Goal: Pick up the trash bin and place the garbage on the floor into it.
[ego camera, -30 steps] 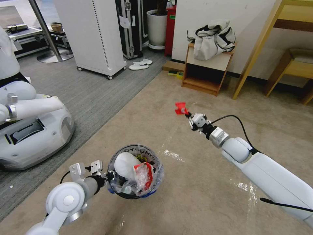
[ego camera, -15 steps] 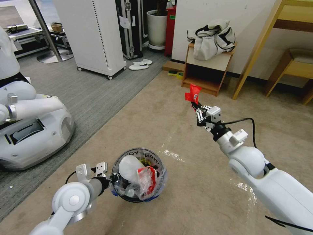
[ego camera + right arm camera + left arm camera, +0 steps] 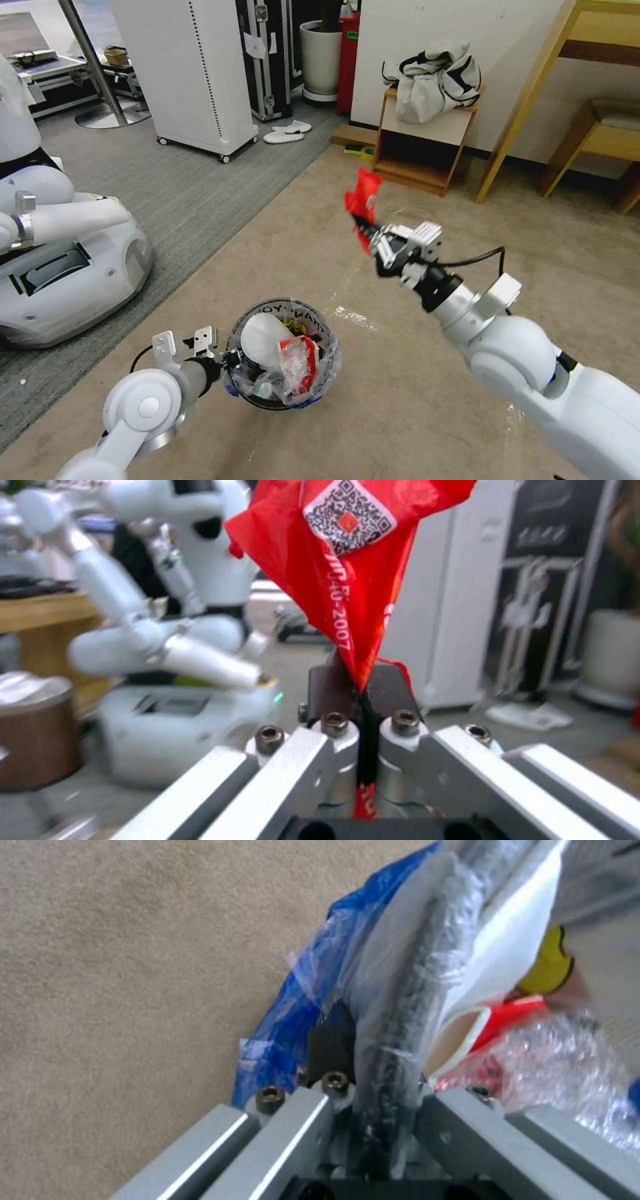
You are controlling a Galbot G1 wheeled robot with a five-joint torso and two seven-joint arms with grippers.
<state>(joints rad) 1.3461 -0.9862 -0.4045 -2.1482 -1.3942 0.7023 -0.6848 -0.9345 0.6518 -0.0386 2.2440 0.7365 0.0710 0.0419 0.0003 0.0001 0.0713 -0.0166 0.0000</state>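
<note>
So we've got the small round plastic trash bin (image 3: 283, 353), lined with a clear bag with black lettering and blue edging, pinched at its rim by our left gripper (image 3: 223, 363). In the left wrist view the fingers are clamped on the rim and bag liner (image 3: 393, 1050), and the bin looks lifted just off the beige short-pile carpet (image 3: 400, 413), though honestly we can't tell for sure from the head view. It's already stuffed with a white item, red wrappers and crinkly clear plastic.

Our right gripper (image 3: 371, 235) is up in the air, well away from the bin and out ahead of it, squeezed shut on a crumpled red plastic wrapper (image 3: 361, 199) with a QR code sticker (image 3: 347, 515). The wrapper sticks up above the fingertips, held only by its lower corner.

To do this bit well, we reckon the wrapper needs to come right over the open mouth of the bin before letting go, since it's light and floppy and could drift past the rim. With the bin so full, dropping it low and near the middle seems safest, while the left arm holds the bin steady.
</note>
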